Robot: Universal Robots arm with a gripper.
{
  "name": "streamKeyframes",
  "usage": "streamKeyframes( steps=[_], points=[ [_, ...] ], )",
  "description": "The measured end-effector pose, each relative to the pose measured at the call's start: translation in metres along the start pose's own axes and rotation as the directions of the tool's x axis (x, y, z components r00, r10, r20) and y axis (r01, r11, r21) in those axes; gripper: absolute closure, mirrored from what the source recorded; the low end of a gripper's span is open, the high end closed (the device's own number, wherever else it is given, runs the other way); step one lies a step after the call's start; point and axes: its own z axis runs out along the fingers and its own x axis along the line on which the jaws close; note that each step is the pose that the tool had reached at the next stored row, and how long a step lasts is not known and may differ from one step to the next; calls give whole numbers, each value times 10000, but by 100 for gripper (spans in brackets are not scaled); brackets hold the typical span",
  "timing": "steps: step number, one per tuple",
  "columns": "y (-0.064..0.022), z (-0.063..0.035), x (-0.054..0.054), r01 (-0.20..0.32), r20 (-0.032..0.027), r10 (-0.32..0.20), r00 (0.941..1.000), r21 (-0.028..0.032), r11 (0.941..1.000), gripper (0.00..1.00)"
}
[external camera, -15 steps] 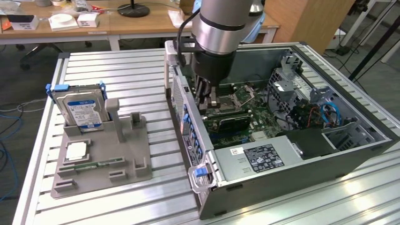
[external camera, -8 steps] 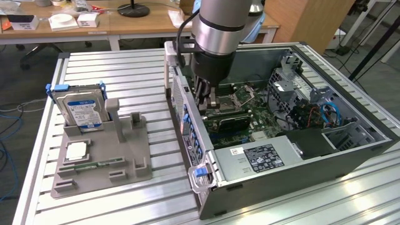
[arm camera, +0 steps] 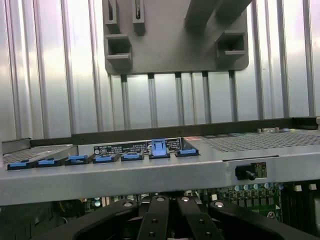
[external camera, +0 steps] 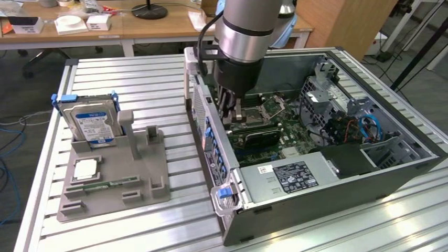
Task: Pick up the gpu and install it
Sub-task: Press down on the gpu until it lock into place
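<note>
We note the end effector [external camera: 229,107], fingers pressed together, lowered inside the computer case [external camera: 392,173] beside its rear wall, above the motherboard [external camera: 263,123]; gpu hidden from us, apparently beneath it.

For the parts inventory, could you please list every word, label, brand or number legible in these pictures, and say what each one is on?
None can be read.
hard drive: blue and white label, text too small.
power supply: black label and white sticker, print blurred.
case's rear edge: black strip label, white print illegible.
</note>
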Motion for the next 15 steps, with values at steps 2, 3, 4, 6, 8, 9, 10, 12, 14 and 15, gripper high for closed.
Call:
streamKeyframes(
  steps=[2,3,4,6,8,9,10,12,14,15],
  points=[
    [0,11,1,-2,-19,2,10000,3,10000,89],
    [0,18,1,-2,-32,2,10000,6,10000,89],
    [-1,26,1,-3,-46,3,10000,10,10000,89],
    [-2,49,1,-4,-66,4,10000,23,10000,89],
    [-6,73,2,0,-87,1,10000,46,10000,89],
    [-9,97,0,3,-49,-3,10000,74,10000,89],
    [-8,100,0,1,-56,-1,10000,67,10000,89],
    [-9,95,0,-3,-76,3,10000,58,10000,89],
    [-23,94,-1,-8,-79,8,10000,55,10000,89],
    [-47,92,-3,-9,-84,10,10000,52,10000,89]
  ],
)
